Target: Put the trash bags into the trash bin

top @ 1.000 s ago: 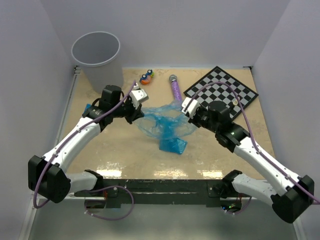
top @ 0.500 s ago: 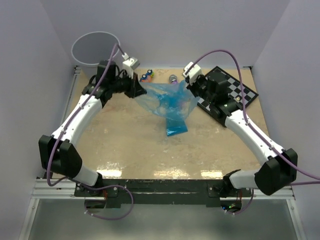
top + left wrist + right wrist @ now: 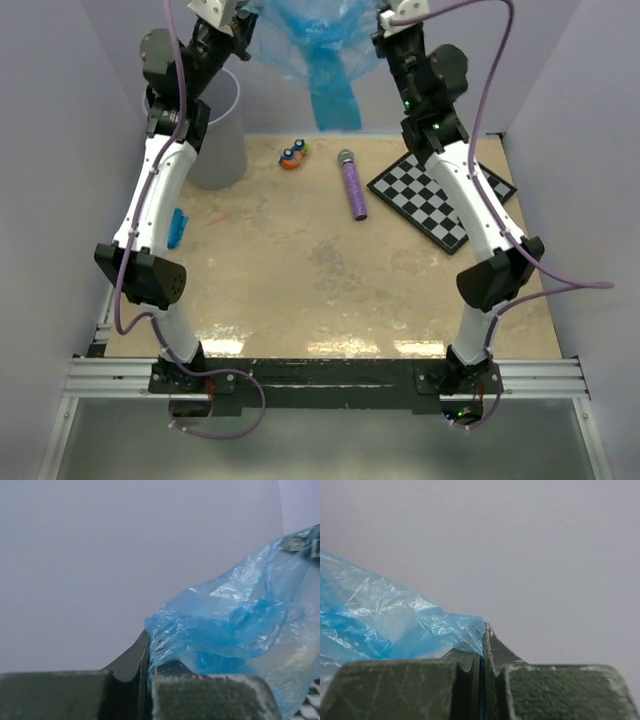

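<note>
A wide, floppy blue trash bag (image 3: 322,55) hangs high above the back of the table, stretched between both grippers. My left gripper (image 3: 247,22) is shut on its left edge, and the film is pinched between the jaws in the left wrist view (image 3: 148,657), where the trash bag (image 3: 240,625) spreads to the right. My right gripper (image 3: 386,24) is shut on its right edge; in the right wrist view (image 3: 481,652) the trash bag (image 3: 380,625) spreads to the left. The grey trash bin (image 3: 224,135) stands at the back left, partly hidden by my left arm, below and left of the bag. A second small blue wad (image 3: 177,227) lies near the left wall.
A purple glittery microphone (image 3: 352,186) lies at the back middle. A small orange and blue toy (image 3: 293,155) sits left of it. A checkerboard (image 3: 440,196) lies at the back right, under my right arm. Walls close in on the left, right and back.
Both grippers have lifted the blue bag from the table to high above its back edge. Both arms now stand nearly upright. The microphone that the bag hid now shows in full.
</note>
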Tool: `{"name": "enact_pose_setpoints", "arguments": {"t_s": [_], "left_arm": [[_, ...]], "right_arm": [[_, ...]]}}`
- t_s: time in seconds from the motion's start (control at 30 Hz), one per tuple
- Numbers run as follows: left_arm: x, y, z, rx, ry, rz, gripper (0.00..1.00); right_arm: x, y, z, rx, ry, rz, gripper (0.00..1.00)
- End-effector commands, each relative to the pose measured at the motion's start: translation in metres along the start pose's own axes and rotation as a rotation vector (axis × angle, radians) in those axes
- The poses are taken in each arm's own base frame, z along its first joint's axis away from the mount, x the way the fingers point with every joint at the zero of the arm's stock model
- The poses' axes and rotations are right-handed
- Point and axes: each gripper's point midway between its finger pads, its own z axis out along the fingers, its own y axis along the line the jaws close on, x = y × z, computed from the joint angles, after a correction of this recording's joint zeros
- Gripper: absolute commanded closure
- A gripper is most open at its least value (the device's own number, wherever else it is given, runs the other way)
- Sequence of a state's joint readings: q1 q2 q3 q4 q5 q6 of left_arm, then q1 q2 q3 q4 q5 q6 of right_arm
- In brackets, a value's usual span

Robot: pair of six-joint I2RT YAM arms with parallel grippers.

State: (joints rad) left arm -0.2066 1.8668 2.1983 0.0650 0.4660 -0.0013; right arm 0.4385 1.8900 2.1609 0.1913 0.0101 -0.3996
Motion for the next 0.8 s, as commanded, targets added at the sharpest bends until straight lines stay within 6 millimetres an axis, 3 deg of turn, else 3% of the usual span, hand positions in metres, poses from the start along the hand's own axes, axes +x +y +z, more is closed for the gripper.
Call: {"name": "enact_pose_setpoints", "arguments": {"t_s": [0.0,0.07,0.1,0.17,0.2,0.23,0.27,0.3,0.33,0.37,0.4,0.43,0.47,0.5,0.57,0.63,0.7,0.77], "left_arm": [[-0.221,-0.017,-0.056,-0.202,-0.640,0.528,1.00],[-0.256,-0.039,-0.080,-0.238,-0.757,0.604,0.99],[-0.264,-0.055,-0.091,-0.223,-0.799,0.649,0.98],[-0.252,-0.088,-0.103,-0.160,-0.817,0.680,0.97],[-0.227,-0.110,-0.108,-0.084,-0.779,0.674,0.97],[-0.180,-0.131,-0.102,0.020,-0.683,0.639,0.96],[-0.119,-0.164,-0.100,0.170,-0.545,0.586,0.99],[-0.044,-0.201,-0.105,0.352,-0.346,0.523,1.00],[0.050,-0.242,-0.129,0.577,-0.110,0.480,1.00],[0.152,-0.288,-0.191,0.879,0.193,0.429,1.00],[0.215,-0.319,-0.268,1.170,0.406,0.444,1.00],[0.261,-0.330,-0.350,1.457,0.607,0.504,1.00],[0.280,-0.331,-0.388,1.536,0.766,0.498,1.00],[0.286,-0.330,-0.404,1.446,0.943,0.372,1.00],[0.273,-0.327,-0.386,1.262,0.975,0.265,1.00],[0.251,-0.328,-0.353,1.104,0.867,0.190,1.00],[0.238,-0.327,-0.325,0.940,0.794,0.117,1.00],[0.236,-0.321,-0.308,0.806,0.793,0.031,1.00]], "right_arm": [[-0.218,-0.062,-0.078,0.199,-0.642,-0.051,1.00],[-0.247,-0.051,-0.112,0.196,-0.741,-0.139,1.00],[-0.243,-0.040,-0.120,0.173,-0.740,-0.183,1.00],[-0.226,-0.016,-0.141,0.105,-0.714,-0.218,1.00],[-0.200,0.004,-0.146,0.042,-0.657,-0.233,1.00],[-0.143,0.040,-0.151,-0.082,-0.521,-0.248,1.00],[-0.102,0.064,-0.164,-0.178,-0.414,-0.264,1.00],[-0.028,0.102,-0.181,-0.327,-0.227,-0.274,1.00],[0.059,0.148,-0.216,-0.559,0.020,-0.304,1.00],[0.145,0.195,-0.282,-0.928,0.267,-0.397,1.00],[0.214,0.216,-0.383,-1.347,0.520,-0.460,1.00],[0.233,0.217,-0.438,-1.506,0.609,-0.439,1.00],[0.233,0.210,-0.466,-1.522,0.640,-0.412,1.00],[0.215,0.202,-0.471,-1.484,0.588,-0.419,1.00],[0.164,0.183,-0.444,-1.248,0.428,-0.406,1.00],[0.120,0.168,-0.411,-0.991,0.330,-0.258,1.00],[0.102,0.160,-0.391,-0.876,0.276,-0.202,1.00],[0.108,0.161,-0.374,-0.819,0.321,-0.140,1.00]]}}
